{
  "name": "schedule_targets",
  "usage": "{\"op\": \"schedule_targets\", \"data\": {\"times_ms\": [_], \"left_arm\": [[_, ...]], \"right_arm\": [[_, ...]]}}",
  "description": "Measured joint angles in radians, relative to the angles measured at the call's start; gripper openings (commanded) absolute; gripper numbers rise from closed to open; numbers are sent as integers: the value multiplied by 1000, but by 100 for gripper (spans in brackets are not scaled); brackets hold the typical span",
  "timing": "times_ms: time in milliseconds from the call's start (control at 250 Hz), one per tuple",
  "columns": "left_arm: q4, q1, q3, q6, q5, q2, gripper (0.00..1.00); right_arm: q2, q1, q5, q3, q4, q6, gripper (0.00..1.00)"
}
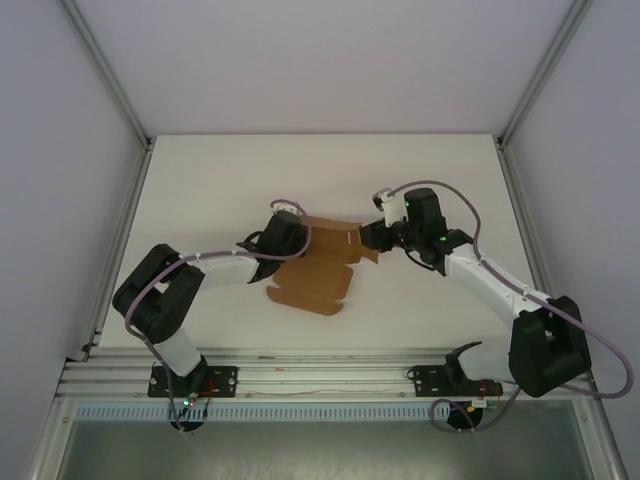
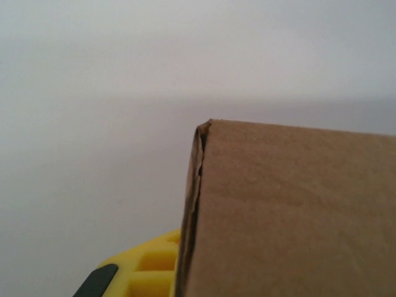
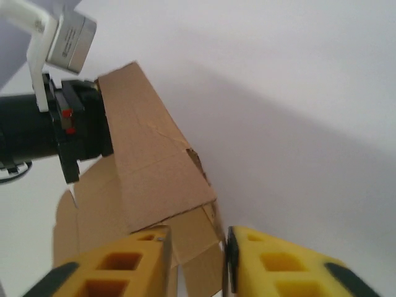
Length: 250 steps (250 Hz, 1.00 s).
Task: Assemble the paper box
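The paper box (image 1: 315, 285) has its long axis running from left hand (image 1: 297, 236) to right hand (image 3: 198, 260). Right hand, narrowly parted, straddles the flap directly ahead; left hand opening cannot be told

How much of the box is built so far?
Only some. Done: one wall of the paper box stands folded up. In hand: the right gripper straddles that wall's end, and the left gripper is at its other end. Left to do: the near flaps lie flat on the table.
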<state>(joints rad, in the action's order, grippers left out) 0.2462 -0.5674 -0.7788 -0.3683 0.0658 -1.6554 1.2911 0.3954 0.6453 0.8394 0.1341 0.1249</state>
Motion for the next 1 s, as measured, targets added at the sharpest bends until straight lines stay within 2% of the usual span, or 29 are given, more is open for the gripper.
{"op": "schedule_targets", "data": {"times_ms": [72, 196, 396, 564, 763, 999], "left_arm": [[7, 2, 31, 0, -13, 25, 0], [17, 0, 49, -1, -18, 57, 0], [35, 0, 84, -6, -24, 92, 0], [35, 0, 87, -14, -25, 99, 0], [35, 0, 87, -25, -33, 122, 0], [35, -2, 87, -27, -43, 122, 0]], "right_arm": [[-4, 0, 6, 0, 0, 2, 79], [-47, 0, -9, 0, -2, 2, 100], [-128, 0, -131, 6, -11, -52, 100], [-115, 0, -133, 13, 13, -34, 100], [-1, 6, -112, 16, 30, 3, 100], [136, 90, -193, 30, -33, 4, 100]]}}
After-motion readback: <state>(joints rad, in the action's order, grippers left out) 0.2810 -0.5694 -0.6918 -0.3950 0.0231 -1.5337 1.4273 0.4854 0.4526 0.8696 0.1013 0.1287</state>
